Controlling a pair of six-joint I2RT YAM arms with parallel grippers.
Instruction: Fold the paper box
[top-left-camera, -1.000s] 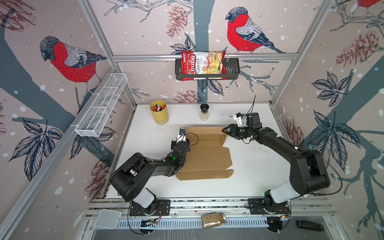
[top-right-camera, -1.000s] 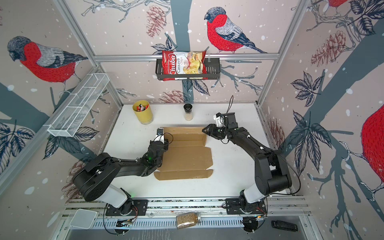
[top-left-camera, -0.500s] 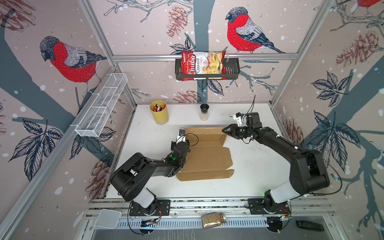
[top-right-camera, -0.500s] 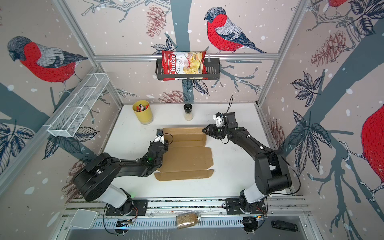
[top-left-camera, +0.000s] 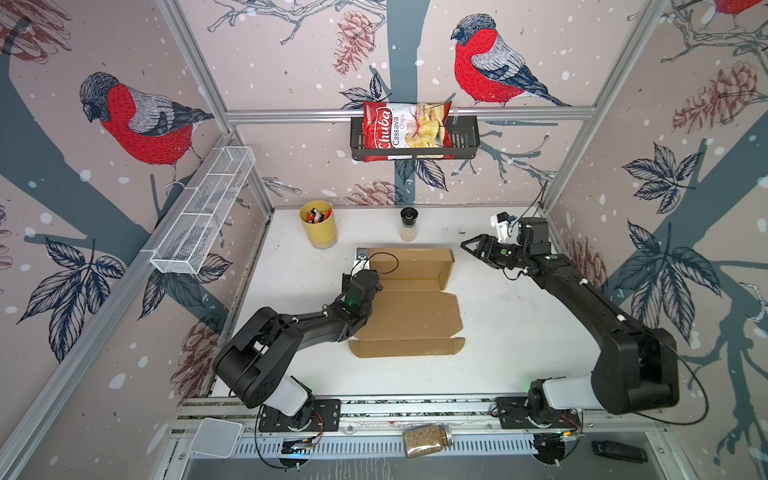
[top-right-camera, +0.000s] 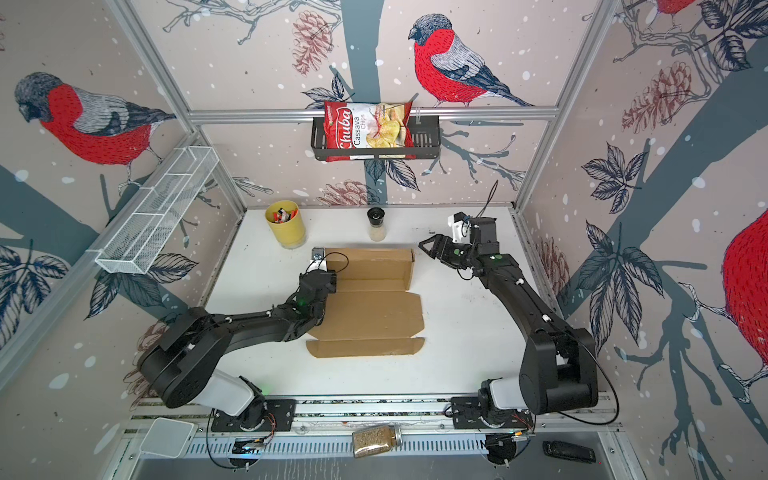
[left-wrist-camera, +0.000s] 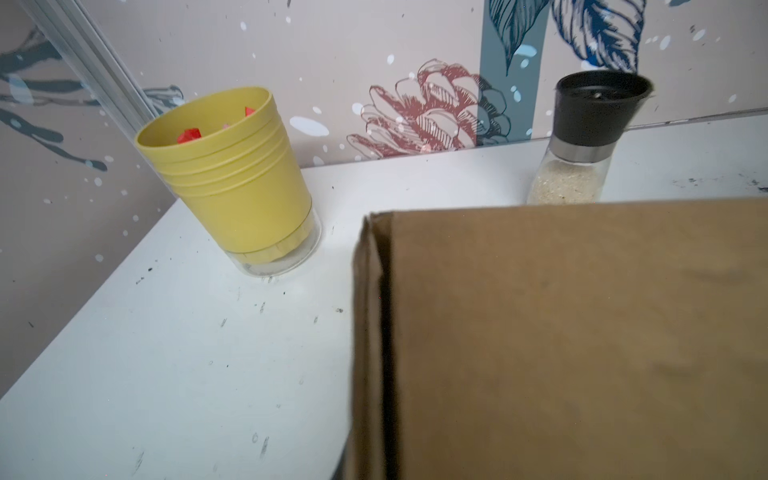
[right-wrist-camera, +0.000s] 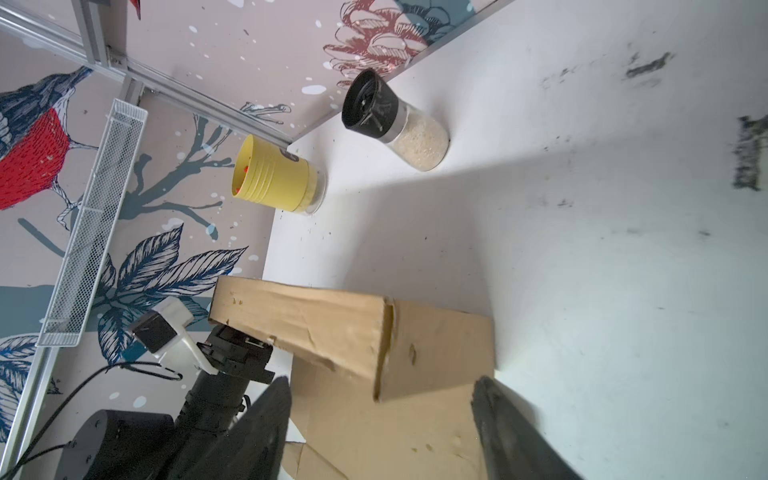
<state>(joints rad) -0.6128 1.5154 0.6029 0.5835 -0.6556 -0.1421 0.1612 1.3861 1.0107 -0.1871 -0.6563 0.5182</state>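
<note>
Nearest the arm bases, the paper box (top-left-camera: 415, 316) lies in the middle of the white table (top-left-camera: 519, 332), its front flap and main panel flat. Farther on, its back part stands up as a wall. The left gripper (right-wrist-camera: 245, 353) sits at that wall's left end, clenched, though whether it pinches anything cannot be told. The right gripper (top-left-camera: 467, 246) hovers just beside the wall's right end, jaws spread and grasping nothing. Behind the box, by the table's far edge, stand a yellow cup (top-left-camera: 318, 226) and a grinder (top-left-camera: 408, 226).
</note>
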